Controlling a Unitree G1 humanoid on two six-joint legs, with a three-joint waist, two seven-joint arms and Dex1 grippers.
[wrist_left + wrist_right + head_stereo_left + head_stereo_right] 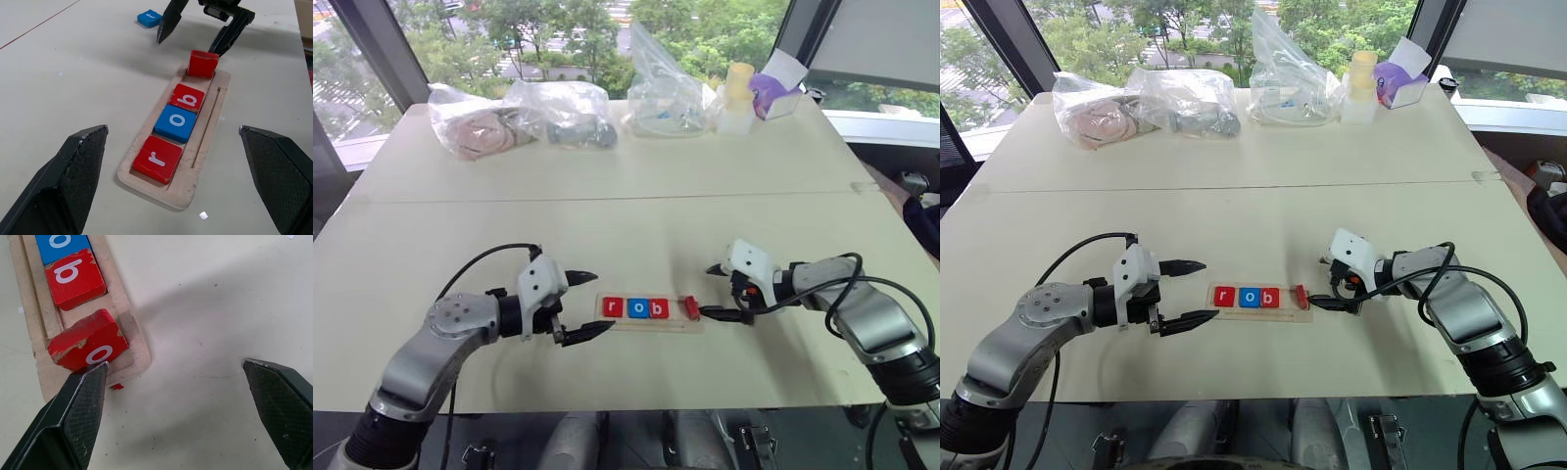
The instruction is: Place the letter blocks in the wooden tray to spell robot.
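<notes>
On the pale surface (607, 220) the wooden tray (651, 324) lies between both end effectors. The left end effector (589, 305), at its nine o'clock, gapes wide and empty; the right end effector (710, 291), at three o'clock, likewise. Red r (158, 158), blue o (177, 122) and red b (189, 98) lie flat in the slot; a red o block (88, 340) sits tilted at the three o'clock end.

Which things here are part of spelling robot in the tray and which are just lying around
Job:
wooden tray
red r block
blue o block
red b block
red o block, tilted at the tray's end
blue block, loose on the table

Lying about:
plastic bags
plastic cups
purple box
</notes>
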